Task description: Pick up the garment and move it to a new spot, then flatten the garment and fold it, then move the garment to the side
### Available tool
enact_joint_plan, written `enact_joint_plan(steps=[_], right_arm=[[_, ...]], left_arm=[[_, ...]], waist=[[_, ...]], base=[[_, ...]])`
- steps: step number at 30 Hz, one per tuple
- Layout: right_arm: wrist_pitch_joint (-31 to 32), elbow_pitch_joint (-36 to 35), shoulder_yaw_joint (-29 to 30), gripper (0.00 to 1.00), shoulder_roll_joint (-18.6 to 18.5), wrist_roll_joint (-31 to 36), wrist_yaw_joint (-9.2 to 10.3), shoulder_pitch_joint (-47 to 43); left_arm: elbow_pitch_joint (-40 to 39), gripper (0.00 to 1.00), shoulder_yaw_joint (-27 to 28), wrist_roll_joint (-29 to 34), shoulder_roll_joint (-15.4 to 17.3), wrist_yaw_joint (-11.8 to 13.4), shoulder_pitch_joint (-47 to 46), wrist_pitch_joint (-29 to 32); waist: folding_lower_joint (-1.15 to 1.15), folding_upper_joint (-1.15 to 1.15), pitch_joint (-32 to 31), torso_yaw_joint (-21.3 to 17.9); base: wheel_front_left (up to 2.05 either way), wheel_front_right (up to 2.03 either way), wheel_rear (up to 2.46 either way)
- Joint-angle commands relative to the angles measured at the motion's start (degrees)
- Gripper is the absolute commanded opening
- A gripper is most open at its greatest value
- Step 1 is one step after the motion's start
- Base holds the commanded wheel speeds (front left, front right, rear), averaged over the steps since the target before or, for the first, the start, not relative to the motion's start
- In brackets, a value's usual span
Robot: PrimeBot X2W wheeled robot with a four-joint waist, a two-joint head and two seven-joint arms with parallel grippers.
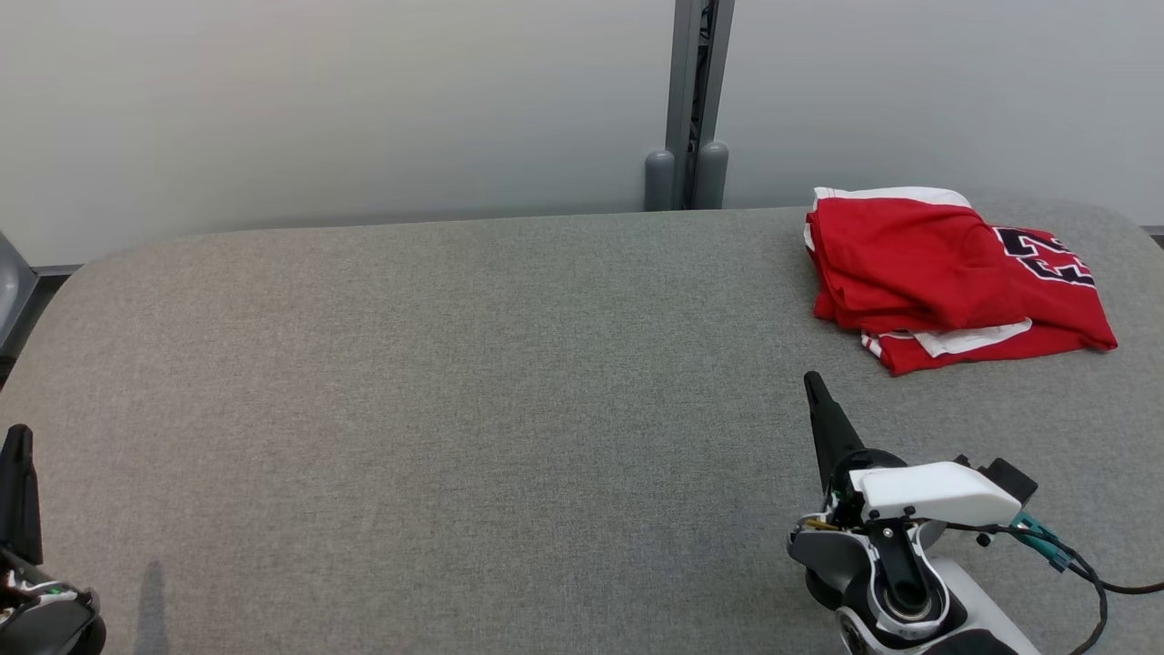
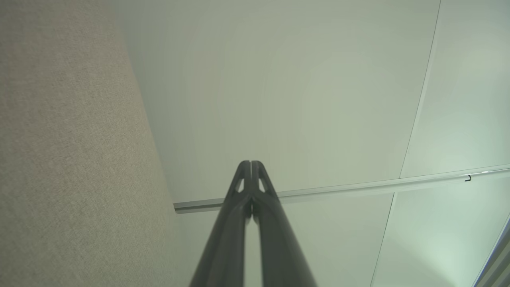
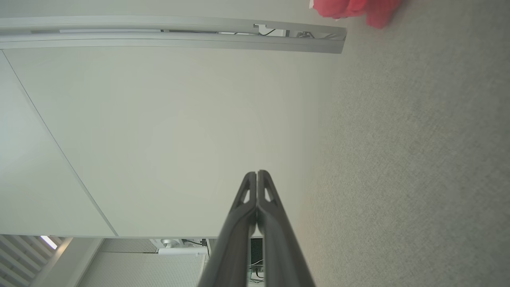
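you've got the red garment with white trim and dark lettering [image 1: 946, 273] lying in a loosely folded stack at the far right of the grey fabric-covered bench [image 1: 455, 382], close to its back edge. white edges show along the top and at the lower front of the stack, and the lettering faces up on its right side.

right gripper [image 1: 811, 380] is low at the near right of the bench, fingers pointing up and slightly left, tip near the garment's front edge but apart from it. right wrist view shows its two long dark fingers [image 3: 243, 223] pressed together tip to tip, holding nothing, with a corner of the red cloth at the top edge of that view. a black cable [image 1: 1082, 569] trails off the right wrist.

left gripper [image 1: 18, 435] is at the near left edge, well apart from the garment. left wrist view has its fingers [image 2: 233, 223] closed against each other at the tips, empty, pointing along the bench toward the pale wall panels [image 1: 318, 109].

a grey metal post [image 1: 691, 91] stands behind the bench, left of the garment.
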State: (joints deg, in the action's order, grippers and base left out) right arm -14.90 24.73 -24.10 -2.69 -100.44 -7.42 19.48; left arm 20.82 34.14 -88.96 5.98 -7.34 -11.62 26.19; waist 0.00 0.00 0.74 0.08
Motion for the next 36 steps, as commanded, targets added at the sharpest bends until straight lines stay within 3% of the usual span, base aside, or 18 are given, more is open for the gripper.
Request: enact_joint_plan(steps=[1,36], right_arm=[[-0.1,0.0,0.2,0.00,-0.3,-0.2,-0.12,0.3],[-0.2,0.0,0.2,0.00,-0.3,-0.2,-0.12,0.3]], left_arm=[[0.0,0.00,0.0,-0.4,0.2,-0.3,-0.4,-0.1],[0.0,0.00,-0.3,-0.6,0.3,-0.3,-0.2,-0.3]], waist=[[0.00,0.00,0.0,0.0],[0.00,0.00,0.0,0.0]], base=[[0.00,0.00,0.00],[0.00,0.00,0.00]])
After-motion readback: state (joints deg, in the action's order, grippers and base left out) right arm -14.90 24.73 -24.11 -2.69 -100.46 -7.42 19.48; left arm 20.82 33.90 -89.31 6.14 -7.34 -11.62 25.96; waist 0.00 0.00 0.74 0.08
